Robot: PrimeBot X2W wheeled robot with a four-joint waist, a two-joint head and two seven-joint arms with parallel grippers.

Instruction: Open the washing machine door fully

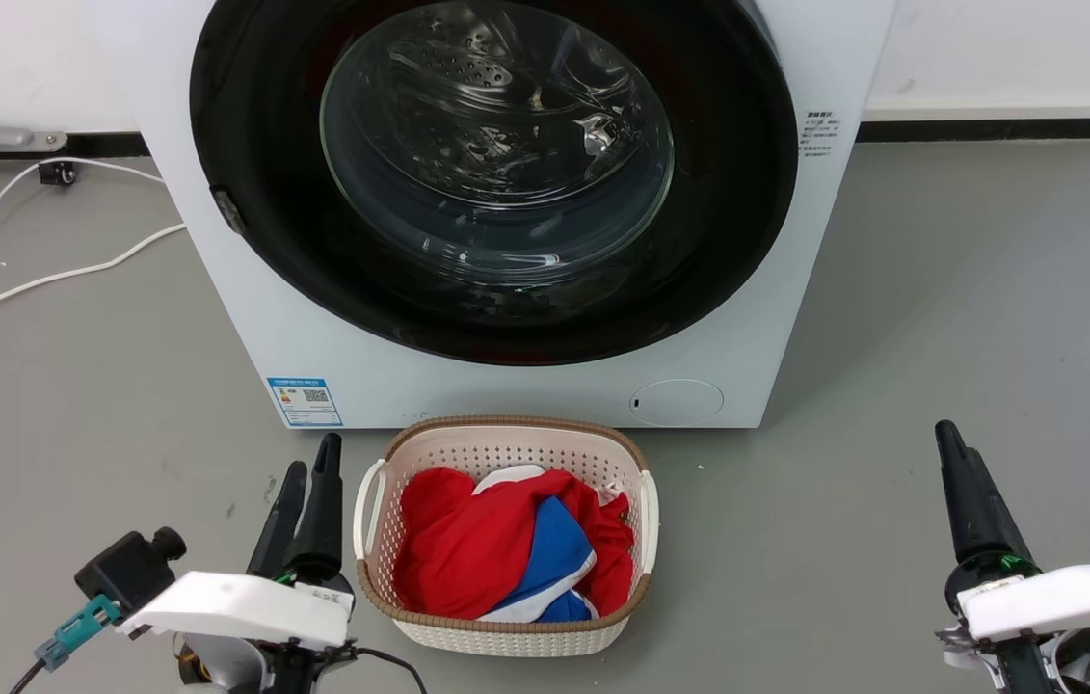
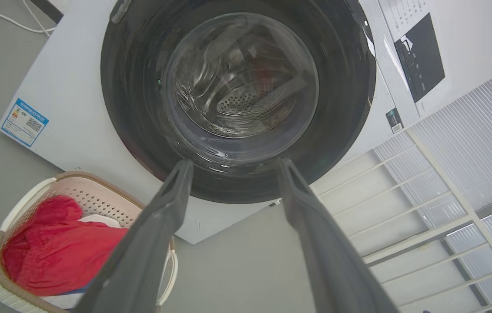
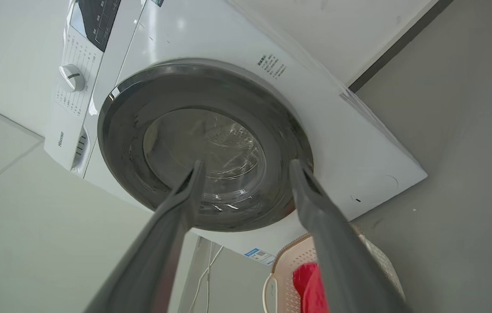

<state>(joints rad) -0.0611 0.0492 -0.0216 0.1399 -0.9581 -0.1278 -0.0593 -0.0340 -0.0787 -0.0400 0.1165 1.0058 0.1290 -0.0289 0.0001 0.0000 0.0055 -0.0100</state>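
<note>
Two pincers: the left pincer (image 1: 311, 461) sits low at the left of the head view and the right pincer (image 1: 951, 453) low at the right, both pointing at the machine and well apart from it.
Left pincer state: released, fingers spread, nothing between them.
Right pincer state: released likewise, holding nothing.
Door position: the washing machine door (image 1: 496, 164) covers most of the white washing machine (image 1: 217, 318) front, ahead of and above both pincers, and appears shut against it.
Door look: a glossy black ring around a bulging clear glass bowl, with the perforated steel drum visible through it.
Key relation: a small grey tab (image 1: 226, 210) sits on the door's left rim, on the left pincer's side, so the left arm looks nearer the likely pulling edge. No hinge is visible.
Axis: the door is round, with no long axis, and faces the robot.
In the way: a laundry basket (image 1: 506, 424) of red and blue clothes (image 1: 477, 549) stands just before the machine, between the pincers and close beside the left one.
Progress: opening looks not yet begun.
</note>
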